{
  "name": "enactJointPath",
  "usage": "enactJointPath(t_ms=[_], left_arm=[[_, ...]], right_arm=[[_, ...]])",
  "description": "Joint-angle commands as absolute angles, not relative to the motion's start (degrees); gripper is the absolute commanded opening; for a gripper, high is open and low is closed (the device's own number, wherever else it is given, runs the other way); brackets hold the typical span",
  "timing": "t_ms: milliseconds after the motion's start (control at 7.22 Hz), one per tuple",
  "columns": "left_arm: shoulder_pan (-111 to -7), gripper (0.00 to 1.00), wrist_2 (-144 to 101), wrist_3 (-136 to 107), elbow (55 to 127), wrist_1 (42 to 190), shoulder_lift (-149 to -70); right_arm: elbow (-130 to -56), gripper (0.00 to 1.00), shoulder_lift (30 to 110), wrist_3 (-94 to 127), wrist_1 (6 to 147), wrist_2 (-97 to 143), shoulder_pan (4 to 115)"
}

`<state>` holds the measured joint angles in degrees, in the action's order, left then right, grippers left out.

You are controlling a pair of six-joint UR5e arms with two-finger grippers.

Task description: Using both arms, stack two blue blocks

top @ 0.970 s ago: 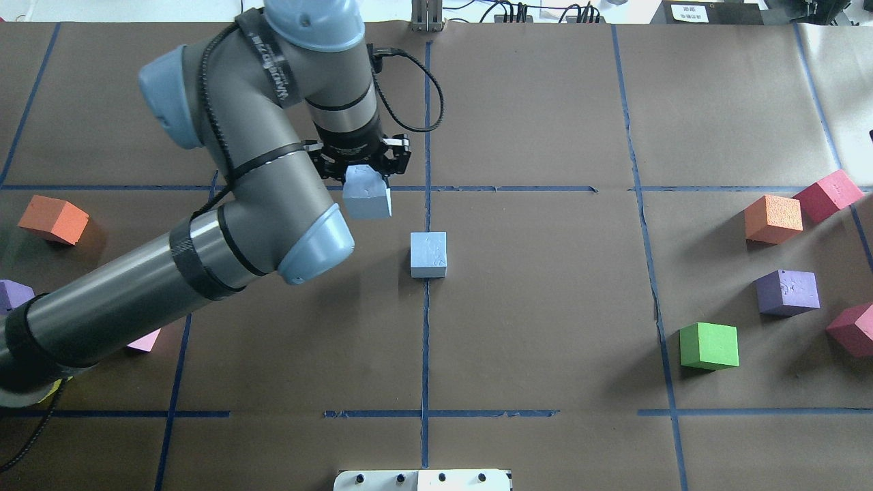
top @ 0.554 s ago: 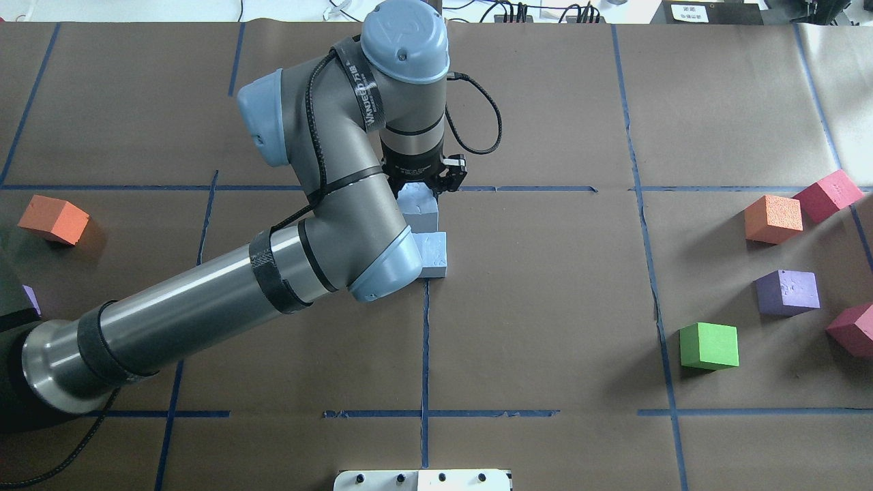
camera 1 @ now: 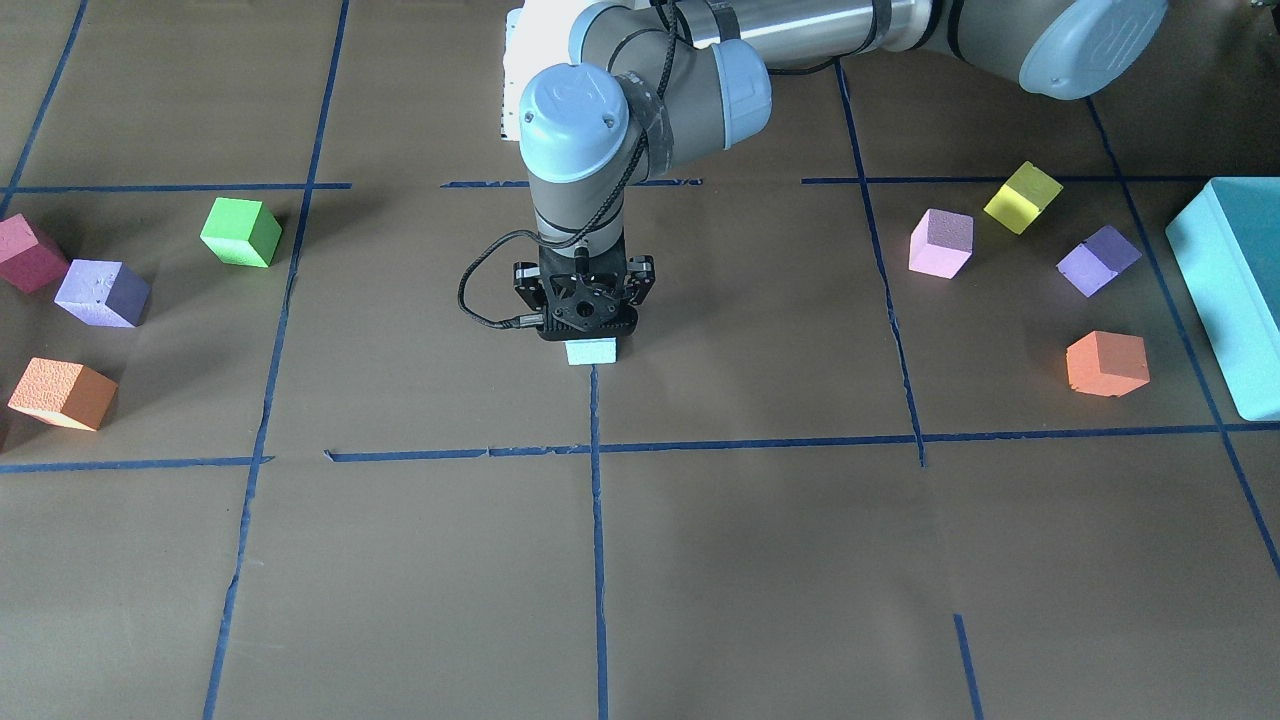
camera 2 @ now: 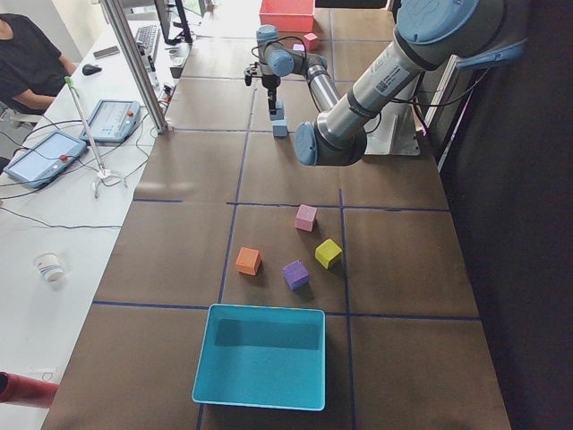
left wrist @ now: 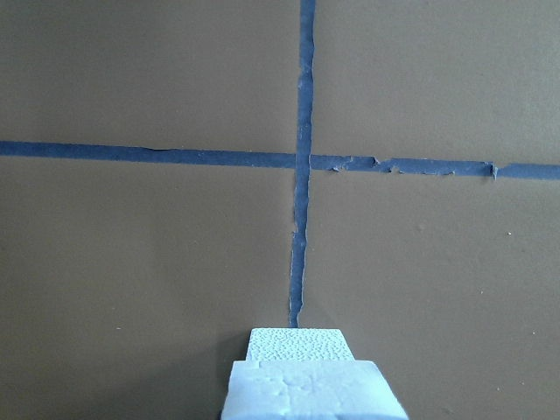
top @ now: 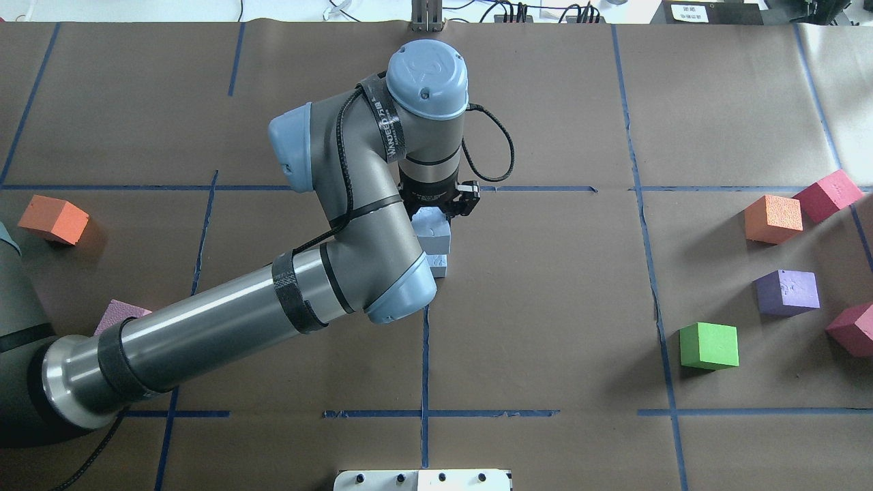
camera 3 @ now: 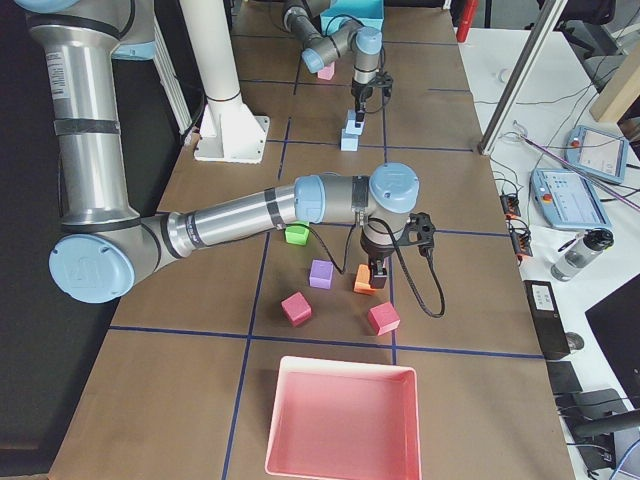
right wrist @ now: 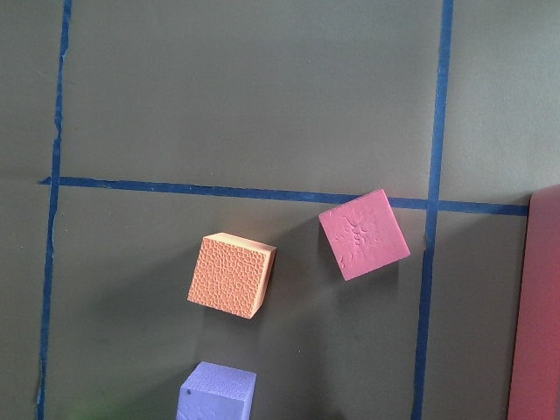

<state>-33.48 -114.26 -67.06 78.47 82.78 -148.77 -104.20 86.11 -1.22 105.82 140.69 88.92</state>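
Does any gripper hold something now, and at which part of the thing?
The left gripper holds the upper blue block by its top part, over the lower blue block. The right gripper: holds nothing.

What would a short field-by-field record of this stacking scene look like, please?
Left arm's fingers: shut on the upper pale blue foam cube
Lower pale blue foam cube: on the brown paper table, beneath the upper one
Contact between cubes: cannot tell
Right arm's fingers: near an orange foam cube; open or shut unclear
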Motion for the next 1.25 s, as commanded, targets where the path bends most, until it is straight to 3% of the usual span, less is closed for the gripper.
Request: enactJointPath(t_ms=[0, 277, 416, 693, 831, 1108], left_arm=[[-32.96, 0.09, -114.26, -66.97, 78.14, 82.88, -148.36], [-32.96, 0.12, -114.26, -66.80, 78.13, 82.88, -148.36], [-32.96, 0.25, -114.26, -66.45, 78.05, 82.88, -148.36], [-32.87, 0.76, -114.26, -66.53, 77.78, 82.88, -148.36], [-32.87, 0.95, -114.17, -66.62, 77.78, 82.88, -148.36], [-32.96, 1.00, -114.17, -67.32, 77.87, 82.97, -148.71]], right_arm=[[-104.24, 1.00, 85.96, -1.23, 105.82, 140.63, 88.95], [-104.24, 1.00, 85.87, -1.23, 105.73, 140.62, 88.95], [-104.24, 1.00, 85.96, -1.23, 105.73, 140.62, 88.95], [-104.24, 1.00, 85.78, -1.23, 105.73, 140.62, 88.95], [-104.24, 1.00, 85.78, -1.32, 105.73, 140.62, 88.95], [-104.15, 1.00, 85.52, -1.23, 105.73, 140.54, 88.95]])
